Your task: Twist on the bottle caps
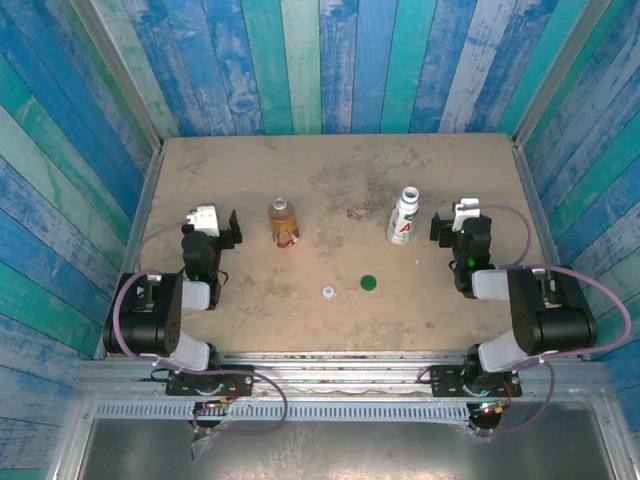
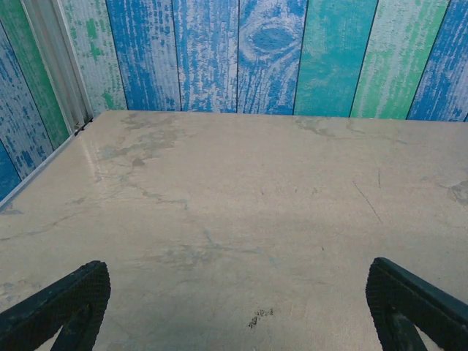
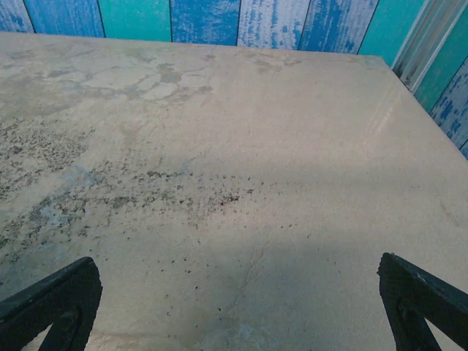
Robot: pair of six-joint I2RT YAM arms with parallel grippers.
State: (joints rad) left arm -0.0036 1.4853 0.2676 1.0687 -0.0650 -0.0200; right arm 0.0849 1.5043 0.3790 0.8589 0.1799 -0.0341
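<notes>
Sitting spread wide, both empty: left gripper has upright amber bottle at 3 o'clock, right gripper has white bottle at 9; green cap, white cap loose toward 6, green nearer right arm.

Two arms, L arm & R arm. Mostly black, w/ pale grey tube bits between the joints. Big fat round black blocks low down. Black base plate under each. Small white cam box on each wrist. Thin purple-grey cables looping along both. Tiny green light on R arm. Black jaws, bumpy ridged insides, rounded tips.
</notes>
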